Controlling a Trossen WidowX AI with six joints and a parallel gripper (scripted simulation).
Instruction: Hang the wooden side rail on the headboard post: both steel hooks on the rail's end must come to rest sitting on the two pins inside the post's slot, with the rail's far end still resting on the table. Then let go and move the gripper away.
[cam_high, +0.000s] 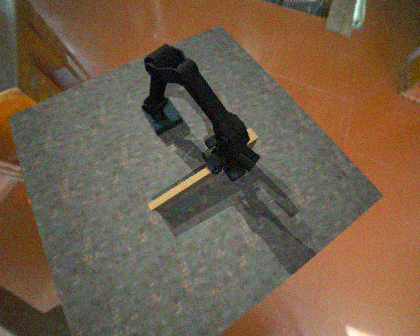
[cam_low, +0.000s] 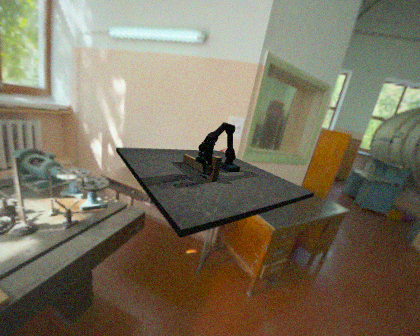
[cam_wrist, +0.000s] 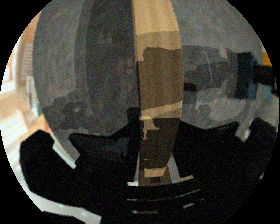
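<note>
The wooden side rail (cam_high: 180, 188) (cam_low: 192, 161) (cam_wrist: 160, 75) is a long light board standing on edge. My gripper (cam_high: 224, 164) (cam_low: 205, 167) (cam_wrist: 151, 117) is shut on it near the end by the post, with one finger on each side. The rail's other end points to the lower left in the top view; I cannot tell whether it touches the table. The headboard post (cam_high: 253, 135) (cam_low: 215, 169) stands upright just beyond the gripper. The hooks, pins and slot are hidden or too small, so whether they are engaged cannot be told.
The grey speckled table (cam_high: 125, 260) (cam_low: 225, 205) lies under everything. The arm's base (cam_high: 162, 120) (cam_low: 230, 168) (cam_wrist: 245, 75) stands on it, behind the rail in the exterior view. The arm arches over to the rail, and dark shadows fall beside the rail.
</note>
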